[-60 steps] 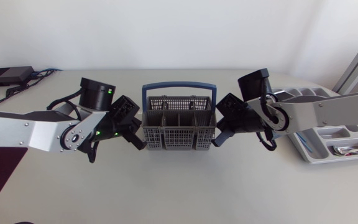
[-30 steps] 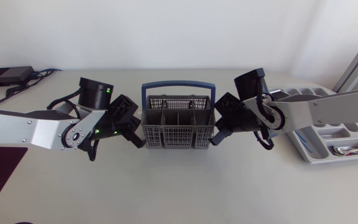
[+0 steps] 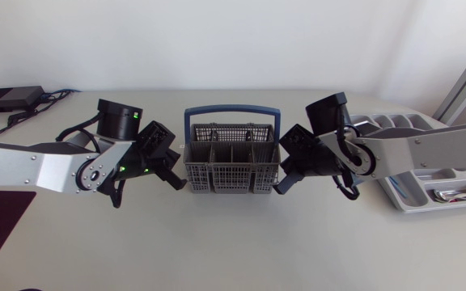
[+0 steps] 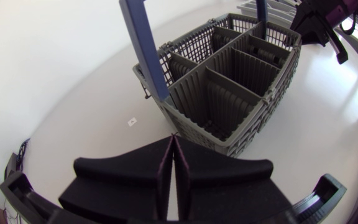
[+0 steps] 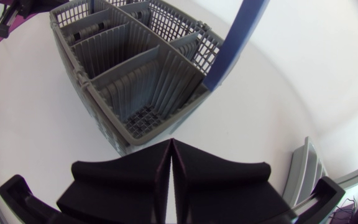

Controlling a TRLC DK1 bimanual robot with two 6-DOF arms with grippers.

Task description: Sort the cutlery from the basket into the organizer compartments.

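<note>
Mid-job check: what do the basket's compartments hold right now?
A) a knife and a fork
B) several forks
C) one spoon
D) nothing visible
D: in both wrist views the compartments of the basket show only bare ribbed walls and mesh floor, while the only cutlery in sight lies in the organizer.

The organizer (image 3: 411, 184) lies well right of the basket (image 3: 232, 176).

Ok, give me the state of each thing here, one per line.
Basket: upright, handle raised, visible compartments empty.
Organizer: cutlery lying in one compartment.
Left claw: shut, empty, beside basket.
Right claw: shut, empty, beside basket.
</note>
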